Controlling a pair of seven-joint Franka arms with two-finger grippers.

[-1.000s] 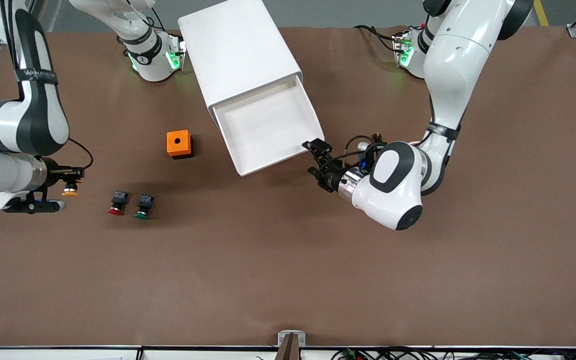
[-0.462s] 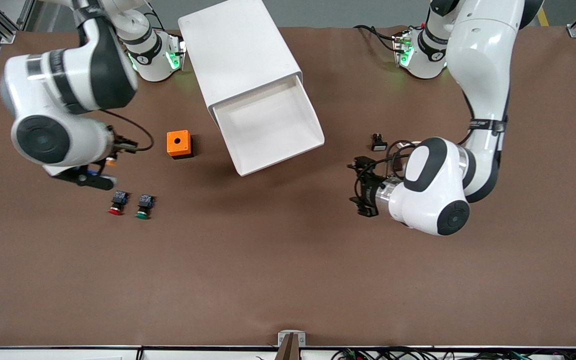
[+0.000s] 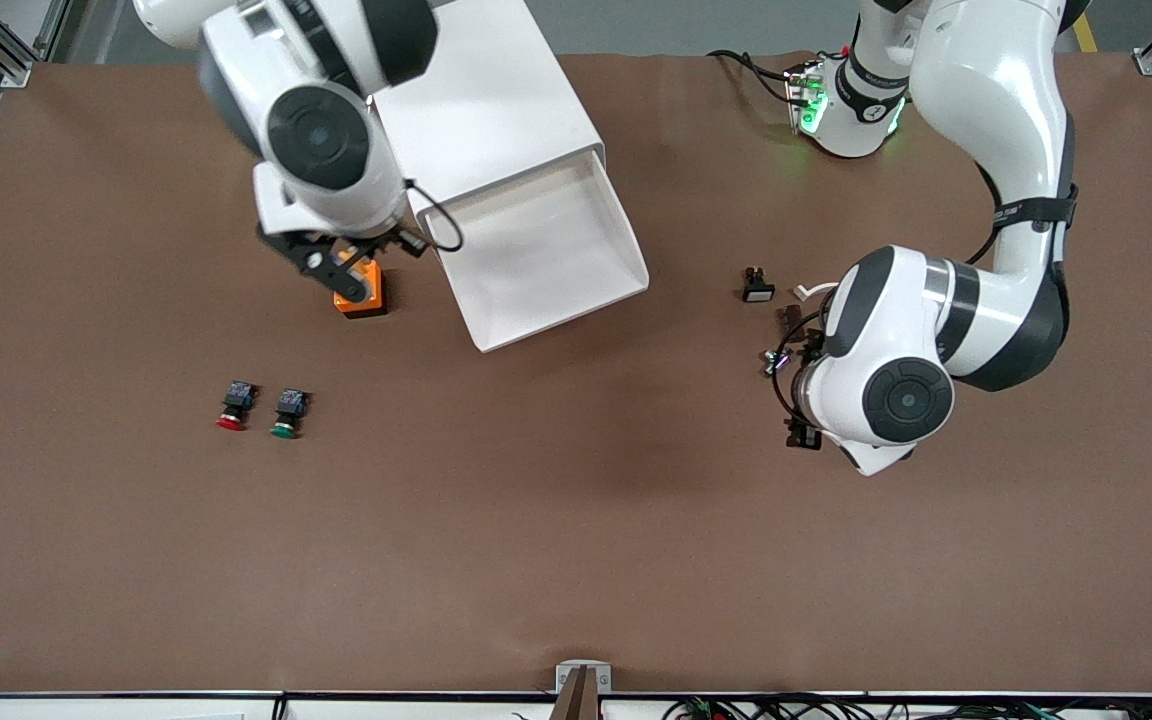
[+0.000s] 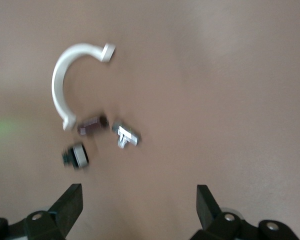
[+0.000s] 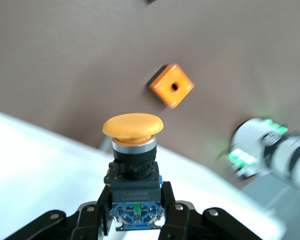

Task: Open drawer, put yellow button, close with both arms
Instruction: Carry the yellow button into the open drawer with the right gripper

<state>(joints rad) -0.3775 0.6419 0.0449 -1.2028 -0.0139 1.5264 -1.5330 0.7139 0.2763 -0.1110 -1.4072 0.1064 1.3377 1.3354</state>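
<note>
The yellow button [image 5: 133, 125], with an orange-yellow cap on a black and blue body, stands upright between the fingers of my right gripper [image 5: 135, 210], which is shut on it. That gripper [image 3: 338, 266] hangs over the orange box beside the open drawer [image 3: 536, 250]. The drawer is pulled out of the top of the white cabinet [image 3: 476, 100] and its tray is bare. My left gripper [image 4: 138, 205] is open and holds nothing. It points down over the table toward the left arm's end.
An orange box [image 3: 364, 298] with a round hole sits beside the drawer. A red button [image 3: 232, 405] and a green button [image 3: 286, 412] lie nearer the front camera. A white curved clip [image 4: 65, 80] and small parts [image 4: 126, 135] lie under the left arm.
My right arm has swung from its end of the table up to the cabinet, carrying the yellow button. My left arm has drawn back from the drawer's corner and turned downward.
</note>
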